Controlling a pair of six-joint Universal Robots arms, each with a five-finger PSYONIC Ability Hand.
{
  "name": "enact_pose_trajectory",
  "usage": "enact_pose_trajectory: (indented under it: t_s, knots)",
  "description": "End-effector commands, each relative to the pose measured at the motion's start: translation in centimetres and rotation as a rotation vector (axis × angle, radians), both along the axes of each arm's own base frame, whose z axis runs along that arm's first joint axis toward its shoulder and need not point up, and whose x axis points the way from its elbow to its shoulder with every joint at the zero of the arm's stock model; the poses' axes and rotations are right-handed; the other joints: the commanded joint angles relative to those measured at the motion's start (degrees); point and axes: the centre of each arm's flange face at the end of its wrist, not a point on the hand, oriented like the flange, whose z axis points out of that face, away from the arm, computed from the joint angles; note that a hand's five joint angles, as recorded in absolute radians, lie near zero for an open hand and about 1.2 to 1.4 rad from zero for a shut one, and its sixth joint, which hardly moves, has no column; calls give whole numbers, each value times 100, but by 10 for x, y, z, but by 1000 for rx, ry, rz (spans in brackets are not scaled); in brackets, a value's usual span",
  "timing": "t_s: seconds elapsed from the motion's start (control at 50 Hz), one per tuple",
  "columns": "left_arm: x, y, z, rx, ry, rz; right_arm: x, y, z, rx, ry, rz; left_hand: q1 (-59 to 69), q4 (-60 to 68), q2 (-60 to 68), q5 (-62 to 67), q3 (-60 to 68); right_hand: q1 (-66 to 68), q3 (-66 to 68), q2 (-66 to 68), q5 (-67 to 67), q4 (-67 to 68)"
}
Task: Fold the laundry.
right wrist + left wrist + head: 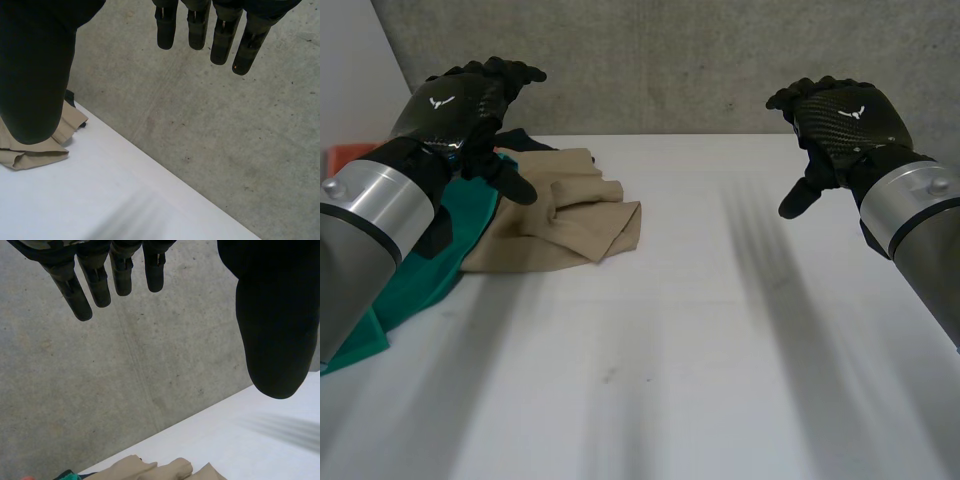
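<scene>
Hovering: left hand (450, 105), right hand (845, 120), fingers straight, spread | tan cloth (560, 220) crumpled (soft folds) beside green cloth (420, 280)

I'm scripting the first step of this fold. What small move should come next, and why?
Probably lower the left hand onto the tan cloth and grasp an edge. Both it and the right hand are open, holding nothing, up above the table. The tan cloth lies crumpled beside the green cloth on the left arm's side, so the left hand looks closest.
</scene>
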Motion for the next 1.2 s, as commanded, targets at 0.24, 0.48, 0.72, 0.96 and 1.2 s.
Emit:
enact_pose_trajectory:
  t_s: [0.24,0.48,0.72,0.96,1.2]
  knots:
    - [29,-51,-27,-34,-124,139,1,0,-3,7,3,3,-130,-94,-105,-191,-128,-143,-238,-274,-362,-349]
    - [82,-140,-113,-108,-507,326,1,0,-6,16,9,6,-79,-43,-55,-140,-77,-143,-238,-274,-362,-349]
    - [149,-205,-188,-63,-738,490,2,1,-10,26,13,9,707,743,732,646,709,-143,-238,-274,-362,-349]
    - [108,-183,-124,-161,-568,450,2,1,-10,26,13,8,6798,6834,6823,6737,6800,-143,-238,-274,-362,-349]
    - [-5,-61,-6,-274,-83,117,0,0,-6,2,39,0,6798,6834,6823,6737,6800,-143,-238,-274,-362,-349]
